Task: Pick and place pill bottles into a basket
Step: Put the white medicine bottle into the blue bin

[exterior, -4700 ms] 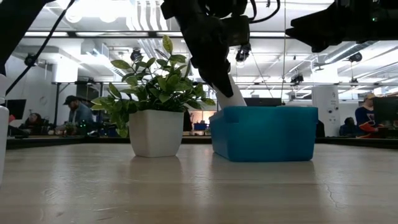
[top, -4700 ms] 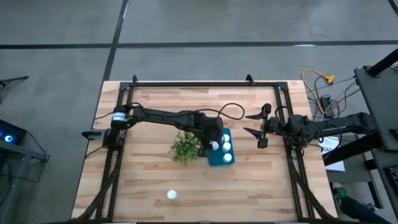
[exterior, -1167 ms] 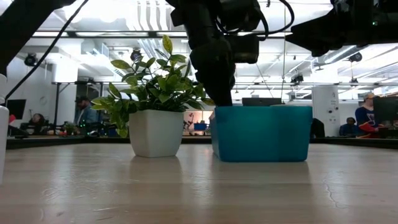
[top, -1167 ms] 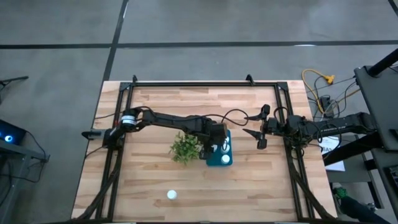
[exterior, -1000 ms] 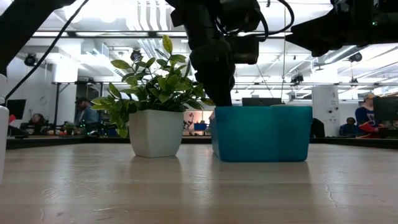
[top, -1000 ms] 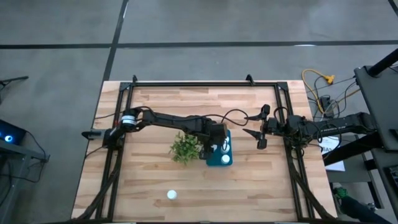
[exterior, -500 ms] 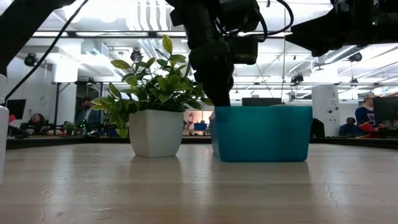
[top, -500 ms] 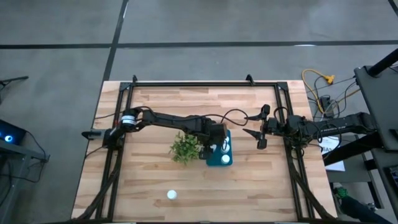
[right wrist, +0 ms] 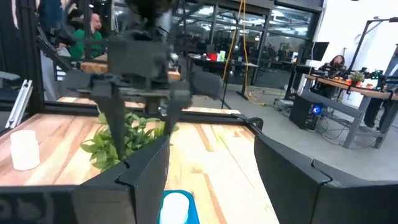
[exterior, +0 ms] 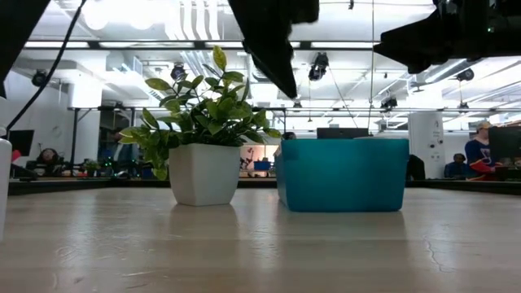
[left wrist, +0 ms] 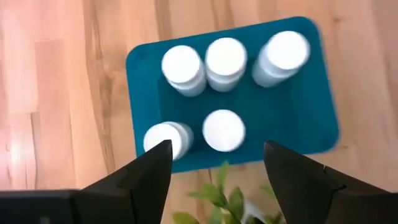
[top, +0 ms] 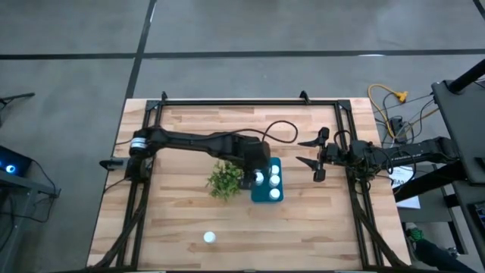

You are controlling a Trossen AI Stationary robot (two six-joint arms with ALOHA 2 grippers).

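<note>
Wooden planks make up the table (top: 182, 220), seen from above on a grey concrete floor. Near its middle sits the basket (top: 267, 196), just beside a plant (top: 224, 180). The left gripper (top: 252, 176) hangs over the seam between plant and basket, probably because it works from that side. Four white caps show inside the basket here. One pill bottle (top: 209, 237) stands alone near the table's front edge, well apart from everything, likely the last to fetch. The right gripper (top: 309, 152) waits beyond the basket's far side, its fingers spread wide and holding nothing.

From table height, the basket (exterior: 343, 175) hides its contents behind its wall. The plant (exterior: 203, 130) stands in a white pot just to one side. A dark part of the left arm hangs above them, clear of the rim. At the picture's left edge a sliver of white shows, perhaps the lone bottle.

Looking down past the left arm's own fingers (left wrist: 146, 180), the basket (left wrist: 323, 118) holds five pill bottles (left wrist: 224, 59): three in one row, two in another. The fingers stand wide apart with nothing between them. That suits a gripper with nothing to carry, held high enough to clear the caps.

The right wrist camera looks across the table to the left arm above the plant (right wrist: 124, 140), with a lone bottle (right wrist: 25, 149) standing off to one side. One white cap (right wrist: 176, 205) peeks up between the right arm's spread fingers (right wrist: 140, 180). People sit at desks in the room behind.
</note>
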